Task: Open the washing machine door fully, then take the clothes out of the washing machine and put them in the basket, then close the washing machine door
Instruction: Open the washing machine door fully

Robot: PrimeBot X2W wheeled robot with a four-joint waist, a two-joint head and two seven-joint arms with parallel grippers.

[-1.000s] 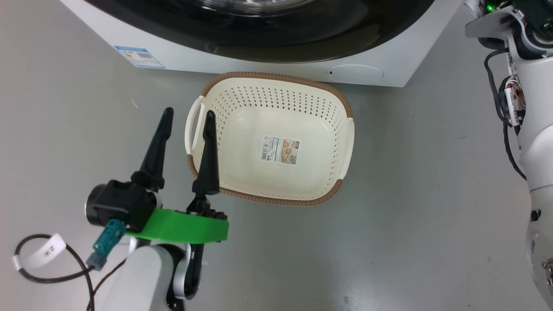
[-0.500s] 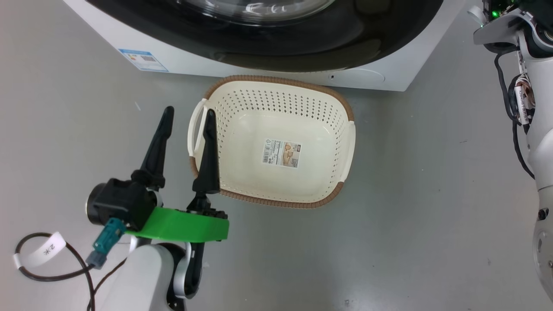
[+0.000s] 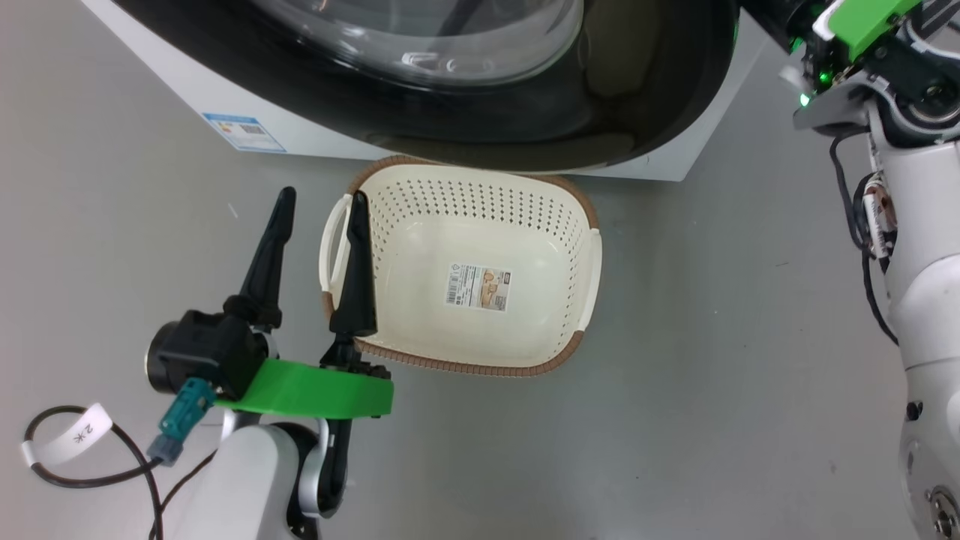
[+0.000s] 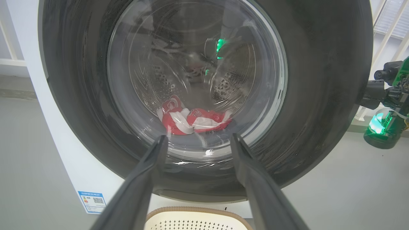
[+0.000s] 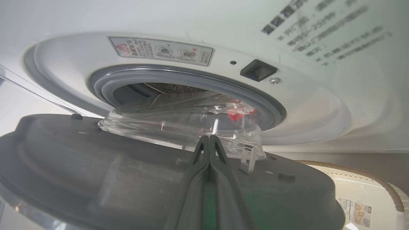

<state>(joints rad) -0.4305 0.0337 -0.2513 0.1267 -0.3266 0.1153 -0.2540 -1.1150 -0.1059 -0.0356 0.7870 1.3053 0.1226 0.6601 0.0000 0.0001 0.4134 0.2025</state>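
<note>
One washing machine door (image 4: 319, 95) ajar, one basket (image 3: 465, 202), red clothes (image 4: 191, 119)

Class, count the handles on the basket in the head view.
2: the left handle and the right handle on the basket's sides; the door hides part of its far rim.

I get bright, even light on the floor (image 3: 712, 337), soft shadow under the basket (image 3: 465, 199). Glare streaks cross the washing machine door (image 4: 204, 95) glass; the left wrist feed bows at its edges. Print on the washing machine (image 5: 322, 38) blurs.
</note>
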